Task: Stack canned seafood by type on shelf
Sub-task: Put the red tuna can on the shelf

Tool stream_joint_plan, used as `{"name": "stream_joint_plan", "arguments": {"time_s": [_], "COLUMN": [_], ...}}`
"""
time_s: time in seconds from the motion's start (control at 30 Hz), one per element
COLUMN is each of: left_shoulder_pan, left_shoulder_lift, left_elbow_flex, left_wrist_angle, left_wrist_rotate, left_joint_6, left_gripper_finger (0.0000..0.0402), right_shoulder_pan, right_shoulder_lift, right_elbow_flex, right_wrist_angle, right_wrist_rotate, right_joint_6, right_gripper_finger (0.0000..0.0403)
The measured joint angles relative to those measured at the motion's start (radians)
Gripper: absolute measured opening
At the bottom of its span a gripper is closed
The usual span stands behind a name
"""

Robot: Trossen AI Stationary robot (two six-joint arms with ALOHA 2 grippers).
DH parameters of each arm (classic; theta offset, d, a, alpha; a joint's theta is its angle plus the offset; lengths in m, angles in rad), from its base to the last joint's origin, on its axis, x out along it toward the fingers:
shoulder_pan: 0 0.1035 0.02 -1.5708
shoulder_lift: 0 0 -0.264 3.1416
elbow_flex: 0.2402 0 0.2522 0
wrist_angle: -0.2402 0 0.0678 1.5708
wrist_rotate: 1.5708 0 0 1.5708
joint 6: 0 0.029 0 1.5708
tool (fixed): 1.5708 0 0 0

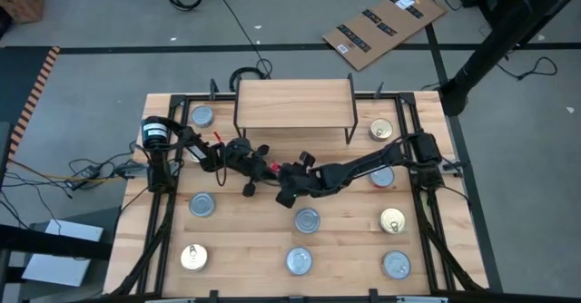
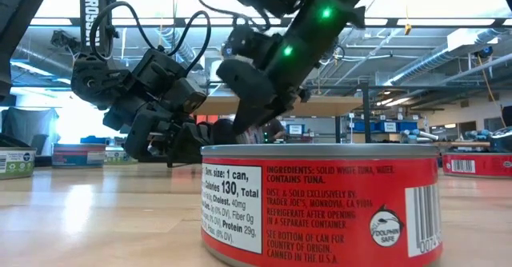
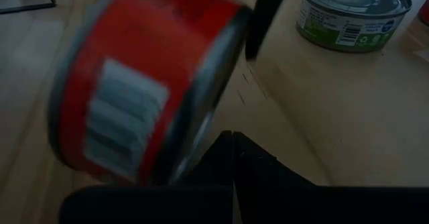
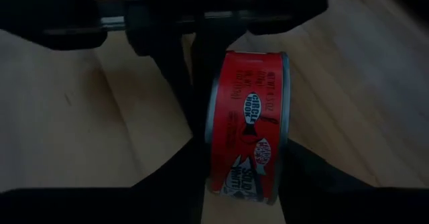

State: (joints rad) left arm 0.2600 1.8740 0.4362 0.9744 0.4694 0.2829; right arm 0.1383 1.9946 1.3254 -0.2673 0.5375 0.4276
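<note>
One red-labelled tin (image 4: pixel 248 143) is on edge between my two grippers, in front of the shelf (image 1: pixel 295 99), a light-wood board on black wire legs. My right gripper (image 4: pixel 244 184) reaches in from the table's right and is shut on this tin (image 1: pixel 272 167). My left gripper (image 3: pixel 232 140) comes from the left; its fingers are shut, their tips beside the tin's silver face (image 3: pixel 201 96). Other tins stand on their bases on the table: silver-topped (image 1: pixel 308 219), gold-topped (image 1: pixel 392 219), and a red one (image 2: pixel 320 207) close to the low camera. My right gripper pinches the red tin between its two fingers, one finger (image 4: pixel 184 170) on each flat end, the label (image 4: pixel 251 117) facing the wrist. It slants down from the table's right. The tin sits on edge, lifted clear of the wood. My left gripper's shut fingertips (image 4: pixel 191 83) lie against or beside one flat end; whether they touch, I cannot tell.
Several more tins are spread over the table: silver ones (image 1: pixel 201 115) (image 1: pixel 201 205) (image 1: pixel 299 260), gold ones (image 1: pixel 382 130) (image 1: pixel 192 258), and a red-rimmed one (image 1: pixel 381 178) under my right arm. A green-labelled tin (image 3: pixel 352 13) stands near my left gripper. Black frame rails (image 1: pixel 427 221) run along both sides.
</note>
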Motion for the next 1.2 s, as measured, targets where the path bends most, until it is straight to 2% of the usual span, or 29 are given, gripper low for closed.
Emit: {"name": "stream_joint_plan", "arguments": {"time_s": [0.33, 0.5, 0.7, 0.87, 1.2], "left_shoulder_pan": [0.000, 0.000, 0.000, 0.000, 0.000], "left_shoulder_lift": [0.000, 0.000, 0.000, 0.000, 0.000], "left_elbow_flex": [0.000, 0.000, 0.000, 0.000, 0.000], "left_wrist_angle": [0.000, 0.000, 0.001, 0.002, 0.003], "left_wrist_rotate": [0.000, 0.000, -0.001, -0.002, -0.002], "left_joint_6": [0.000, 0.000, 0.000, 0.000, -0.028], "left_gripper_finger": [0.0005, 0.0005, 0.0005, 0.0005, 0.0005], "right_shoulder_pan": [0.019, 0.047, 0.053, 0.000, -0.167], "right_shoulder_lift": [-0.171, -0.284, -0.417, -0.482, -0.496], "right_elbow_flex": [0.000, 0.000, 0.000, 0.001, 0.001], "right_wrist_angle": [-0.217, -0.298, -0.327, -0.326, -0.329], "right_wrist_rotate": [0.001, 0.036, 0.126, 0.165, 0.177], "right_joint_6": [-0.005, -0.020, -0.110, -0.222, -0.528], "right_gripper_finger": [0.0142, 0.0142, 0.0142, 0.0142, 0.0142]}}
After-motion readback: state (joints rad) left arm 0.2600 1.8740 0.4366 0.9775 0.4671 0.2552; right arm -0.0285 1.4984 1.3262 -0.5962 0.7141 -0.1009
